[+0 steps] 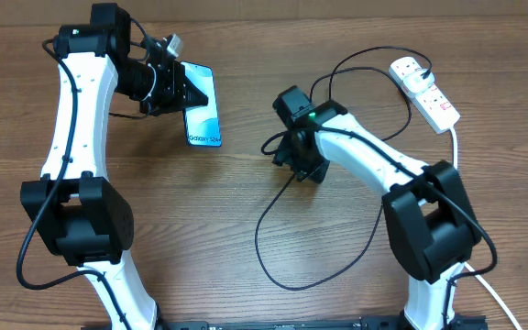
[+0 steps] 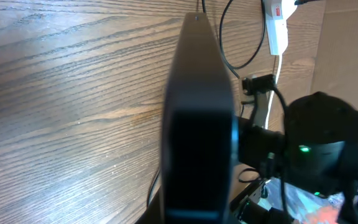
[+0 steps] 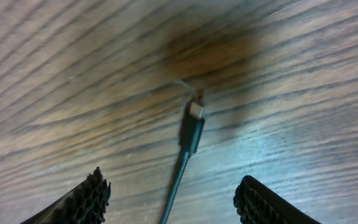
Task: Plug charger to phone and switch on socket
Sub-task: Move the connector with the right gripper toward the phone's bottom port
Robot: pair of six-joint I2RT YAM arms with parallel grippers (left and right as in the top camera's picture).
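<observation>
phone [image 2: 197, 124] edge-on, clamped in left pincer [image 1: 183, 87] at 11 o'clk. right pincer [image 3: 173, 196] open, charger [image 3: 191, 127] tip on counter [image 3: 303, 93] btwn its fingers; socket [image 1: 426, 92] at 2 o'clk.

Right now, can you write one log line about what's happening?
left pincer: shut on phone | right pincer: open over charger tip | phone: not plugged in

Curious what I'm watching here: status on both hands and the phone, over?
Left hand shut on phone. Right hand open above charger tip, loose on table. Nothing between them.
</observation>
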